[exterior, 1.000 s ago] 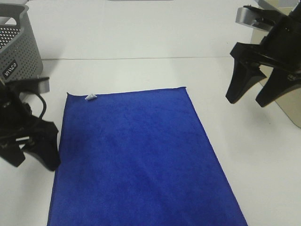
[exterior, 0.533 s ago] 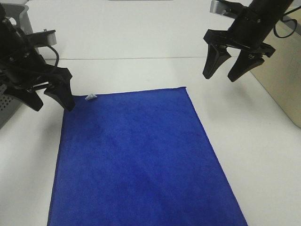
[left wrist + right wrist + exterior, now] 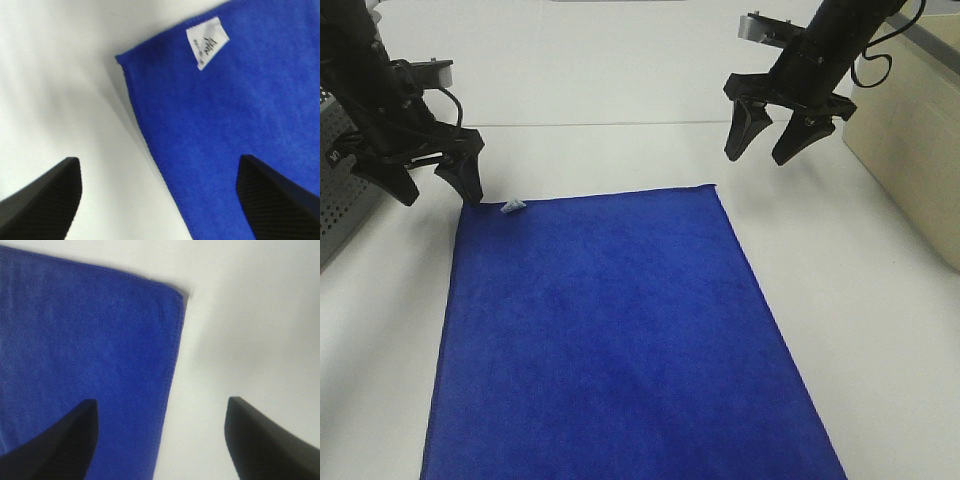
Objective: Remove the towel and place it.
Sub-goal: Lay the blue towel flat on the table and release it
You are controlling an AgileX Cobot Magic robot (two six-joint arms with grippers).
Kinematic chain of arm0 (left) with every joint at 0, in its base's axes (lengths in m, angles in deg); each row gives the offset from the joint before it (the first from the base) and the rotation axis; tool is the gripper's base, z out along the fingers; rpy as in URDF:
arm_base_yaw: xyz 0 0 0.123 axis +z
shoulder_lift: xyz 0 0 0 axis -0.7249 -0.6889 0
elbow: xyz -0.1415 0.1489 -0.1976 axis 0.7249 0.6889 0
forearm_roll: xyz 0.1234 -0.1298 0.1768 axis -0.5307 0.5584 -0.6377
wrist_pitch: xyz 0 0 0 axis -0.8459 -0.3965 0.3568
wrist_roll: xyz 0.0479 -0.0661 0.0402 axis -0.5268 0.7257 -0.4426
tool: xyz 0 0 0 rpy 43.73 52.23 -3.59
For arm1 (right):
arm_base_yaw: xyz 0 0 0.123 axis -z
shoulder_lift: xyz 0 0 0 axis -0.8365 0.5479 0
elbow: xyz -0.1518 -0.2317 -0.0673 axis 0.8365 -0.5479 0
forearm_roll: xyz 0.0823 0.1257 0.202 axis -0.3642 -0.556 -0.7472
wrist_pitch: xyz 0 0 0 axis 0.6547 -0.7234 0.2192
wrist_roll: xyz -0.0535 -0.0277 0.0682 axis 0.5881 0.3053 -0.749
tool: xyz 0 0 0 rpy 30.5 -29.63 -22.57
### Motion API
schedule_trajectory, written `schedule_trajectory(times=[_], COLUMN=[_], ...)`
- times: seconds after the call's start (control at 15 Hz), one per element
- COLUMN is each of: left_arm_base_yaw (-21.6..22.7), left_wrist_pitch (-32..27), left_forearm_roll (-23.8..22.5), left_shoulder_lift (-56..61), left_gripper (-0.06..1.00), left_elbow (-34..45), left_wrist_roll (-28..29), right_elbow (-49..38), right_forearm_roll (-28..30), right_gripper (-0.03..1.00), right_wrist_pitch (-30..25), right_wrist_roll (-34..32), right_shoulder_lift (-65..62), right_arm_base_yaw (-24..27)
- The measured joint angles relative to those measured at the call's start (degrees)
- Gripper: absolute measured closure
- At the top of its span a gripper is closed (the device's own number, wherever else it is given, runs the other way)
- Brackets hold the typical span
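Observation:
The royal-blue towel (image 3: 620, 340) lies spread flat on the white table, its small white tag (image 3: 512, 207) at the far left corner. My left gripper (image 3: 440, 195) hangs open just above that corner, one finger by the tag and the other out over bare table. In the left wrist view the towel (image 3: 240, 125) and its tag (image 3: 206, 42) show between the open gripper's (image 3: 157, 160) fingers. My right gripper (image 3: 758, 157) is open above the table just beyond the far right corner. The right wrist view has that corner of the towel (image 3: 90, 340) under the open gripper (image 3: 161, 401).
A grey perforated basket (image 3: 340, 215) stands at the far left edge, close behind the left arm. A beige box (image 3: 910, 130) sits along the right side. The white table (image 3: 620, 90) stretches beyond the towel's far edge.
The left gripper has travelled from the towel's left side up to its far left corner. The right gripper has moved left and away, toward the far right corner. The towel has not moved.

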Motion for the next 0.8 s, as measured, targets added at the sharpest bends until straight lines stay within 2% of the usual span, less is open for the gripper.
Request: schedule_trajectory(times=[0.27,0.4,0.8], left_arm_base_yaw=[2.75,3.72,4.3], left_wrist_pitch=[-0.92,-0.86,0.69], left_forearm_roll=[0.29,2.06,4.47], left_shoulder_lift=[-3.04,-4.13,-6.42], left_gripper=[0.15,0.15,0.15], left_elbow=[-3.32,-3.32,-3.67], left_wrist_roll=[0.0,-0.8,-3.27], right_elbow=[1.03,1.03,1.03], right_forearm_roll=[-3.5,-5.73,-9.05], right_gripper=[0.27,0.27,0.27], right_wrist_pitch=[-0.06,-0.06,-0.06], right_wrist_roll=[2.12,3.9,6.47], right_shoulder_lift=[2.64,3.38,7.45], right_arm_base_yaw=[2.58,4.13,4.13])
